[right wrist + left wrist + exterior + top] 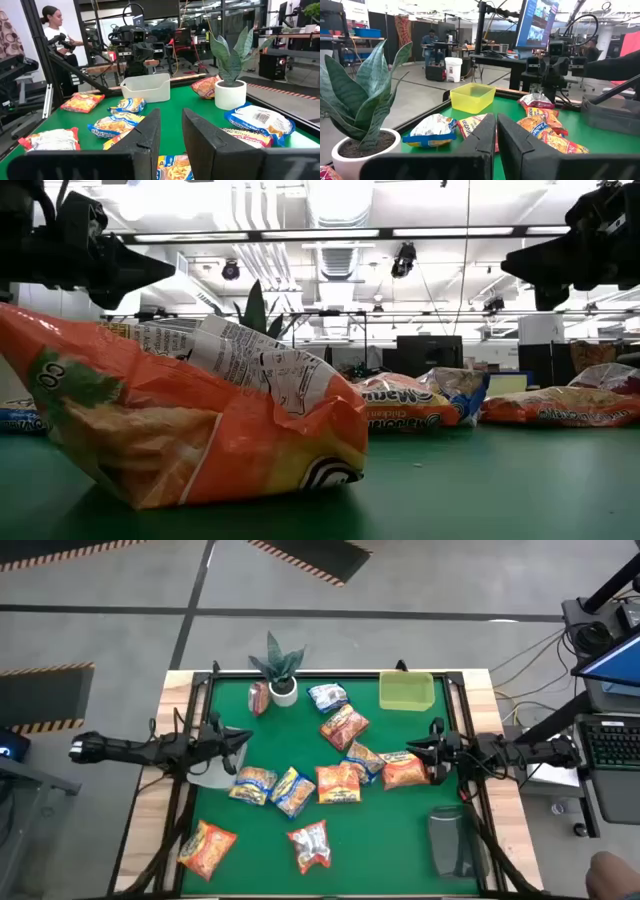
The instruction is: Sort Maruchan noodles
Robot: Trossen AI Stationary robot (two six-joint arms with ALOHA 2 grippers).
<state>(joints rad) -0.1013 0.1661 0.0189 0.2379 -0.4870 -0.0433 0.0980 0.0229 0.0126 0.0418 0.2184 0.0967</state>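
Observation:
Several Maruchan noodle packets lie flat on the green table. They include orange ones, yellow-and-blue ones and red-silver ones. My left gripper hangs shut and empty above the table's left side; it also shows in the left wrist view. My right gripper is open and empty, raised beside the orange packet at the right; it also shows in the right wrist view. In the low view both grippers hang well above the packets.
A potted plant and a lime-green tray stand at the far edge. A white bin sits below the left arm and a grey bin at the near right. A person's hand shows off the table's right.

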